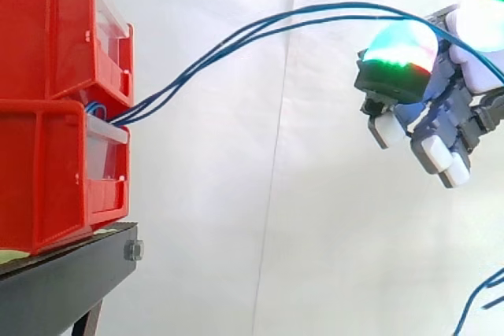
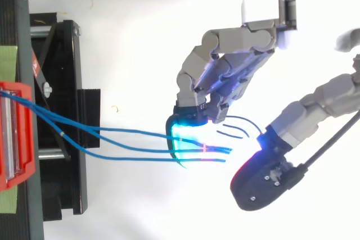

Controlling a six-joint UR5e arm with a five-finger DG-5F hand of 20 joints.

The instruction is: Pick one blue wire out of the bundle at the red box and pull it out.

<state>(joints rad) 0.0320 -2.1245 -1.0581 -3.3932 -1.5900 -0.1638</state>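
Three blue wires (image 1: pixel 236 37) come out of the gap between the two stacked red bins (image 1: pixel 47 186) and arch up and to the right. In the top view the wires (image 2: pixel 112 139) fan out from the red bin (image 2: pixel 22 139) towards my hand (image 2: pixel 225 71). My hand (image 1: pixel 449 108) is at the right, its fingers (image 1: pixel 429 151) loosely bent and pointing down-left, and the thumb (image 2: pixel 270 178) stands well apart from them. The wires pass above the fingers, through the gap beside the thumb, and run on over the hand. Nothing is pinched.
The bins stand on a black stand (image 1: pixel 71 273) at the left, before a white curtain. A loose stretch of blue wire (image 1: pixel 476 308) hangs at the bottom right. Open space lies between the bins and the hand.
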